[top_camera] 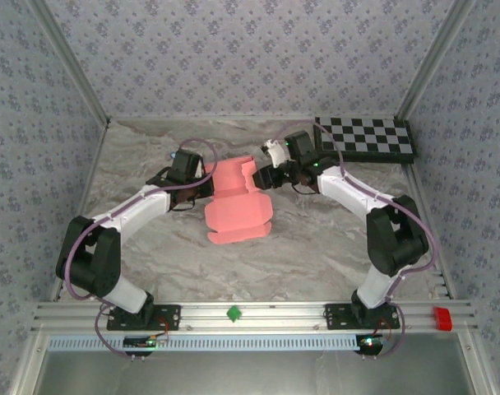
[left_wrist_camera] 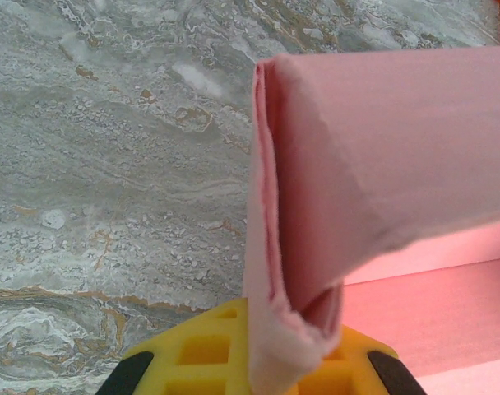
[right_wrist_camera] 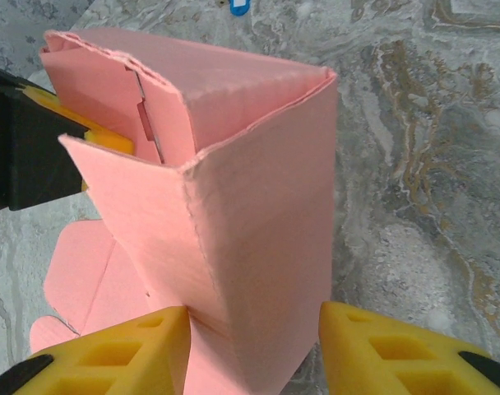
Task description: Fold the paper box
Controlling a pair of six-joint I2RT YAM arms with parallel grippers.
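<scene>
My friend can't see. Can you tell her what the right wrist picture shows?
A pink paper box, half folded with its walls standing up, sits between the right gripper's two yellow fingers. The left gripper, black and yellow, holds its far side, above a grey marble table.

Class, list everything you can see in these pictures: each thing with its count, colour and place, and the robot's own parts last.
Thin pink card mailer box: one, pink, mid-table between the arms, part folded, far walls raised.
Checkerboard panel: one, black and white, far right of the table.
Small green piece: one, green, near rail, centre.
Small red block: one, red, near rail, right end.
Marbled table: one, grey.
Left claw: one, black with yellow fingers, on the box's left wall.
Right claw: one, yellow fingers, straddling the box's right wall.
</scene>
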